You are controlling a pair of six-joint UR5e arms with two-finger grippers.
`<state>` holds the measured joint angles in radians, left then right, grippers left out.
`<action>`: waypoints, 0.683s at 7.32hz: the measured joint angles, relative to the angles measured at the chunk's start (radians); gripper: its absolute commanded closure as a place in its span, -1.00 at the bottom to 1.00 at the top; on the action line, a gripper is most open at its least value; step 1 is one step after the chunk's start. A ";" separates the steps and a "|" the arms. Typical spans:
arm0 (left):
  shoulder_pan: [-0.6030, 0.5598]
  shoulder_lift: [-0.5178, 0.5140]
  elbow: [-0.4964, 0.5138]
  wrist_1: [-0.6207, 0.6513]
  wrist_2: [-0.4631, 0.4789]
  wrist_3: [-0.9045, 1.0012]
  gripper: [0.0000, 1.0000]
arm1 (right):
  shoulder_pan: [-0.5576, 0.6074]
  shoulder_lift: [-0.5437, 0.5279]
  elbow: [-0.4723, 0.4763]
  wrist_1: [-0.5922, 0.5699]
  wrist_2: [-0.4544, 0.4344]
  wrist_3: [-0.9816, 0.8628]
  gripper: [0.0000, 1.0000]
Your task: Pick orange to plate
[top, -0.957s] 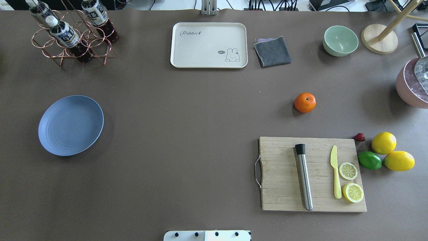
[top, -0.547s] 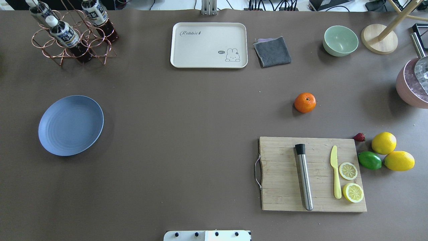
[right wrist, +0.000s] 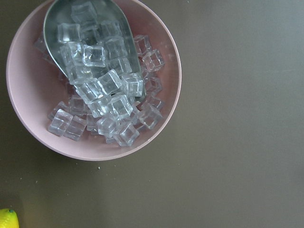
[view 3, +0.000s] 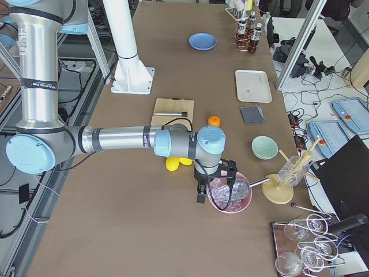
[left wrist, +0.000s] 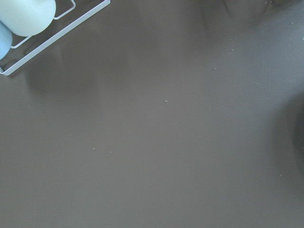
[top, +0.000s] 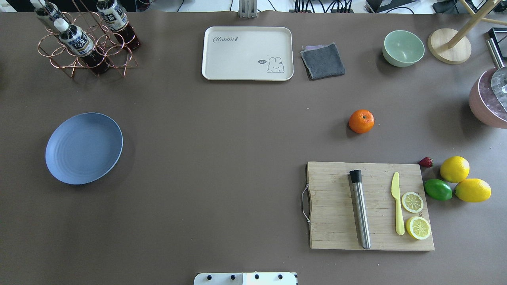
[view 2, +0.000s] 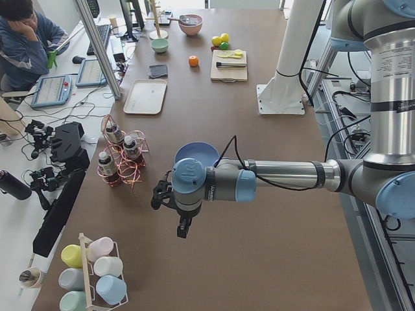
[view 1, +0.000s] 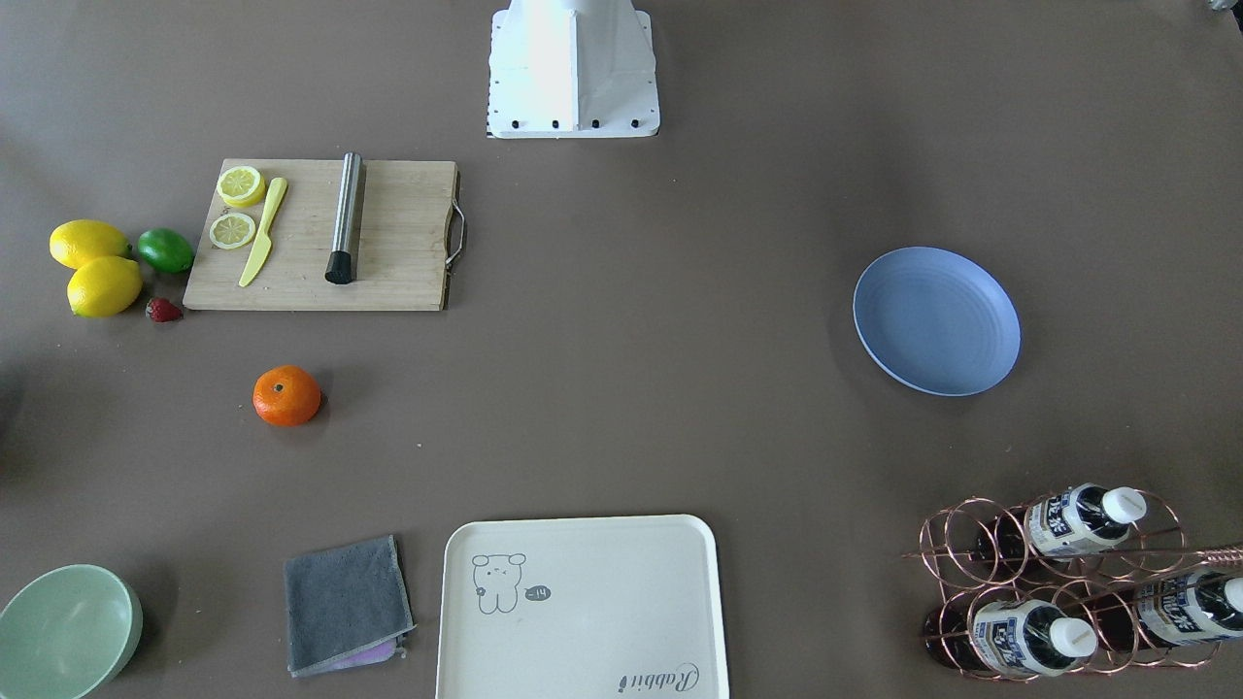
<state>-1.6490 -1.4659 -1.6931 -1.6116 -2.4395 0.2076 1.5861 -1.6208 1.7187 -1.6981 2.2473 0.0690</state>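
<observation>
Though speckled, brown tabletop (top: 222, 158) (desk (view 2: 70, 66) beside) under orange (top: 361, 121), plate (top: 84, 148)

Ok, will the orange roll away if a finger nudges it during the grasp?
Likely yes: the orange is round and sits free on the flat table, nothing touching it. Its skin looks smooth, slightly glossy, so an off-centre pinch may squirt it sideways.
</observation>
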 measured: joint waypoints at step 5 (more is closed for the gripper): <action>-0.002 -0.106 0.054 -0.086 -0.048 0.000 -0.97 | -0.005 0.006 0.000 0.011 0.012 0.004 -1.00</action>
<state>-1.6505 -1.5719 -1.6395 -1.6974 -2.4874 0.2081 1.5812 -1.6145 1.7188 -1.6876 2.2594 0.0728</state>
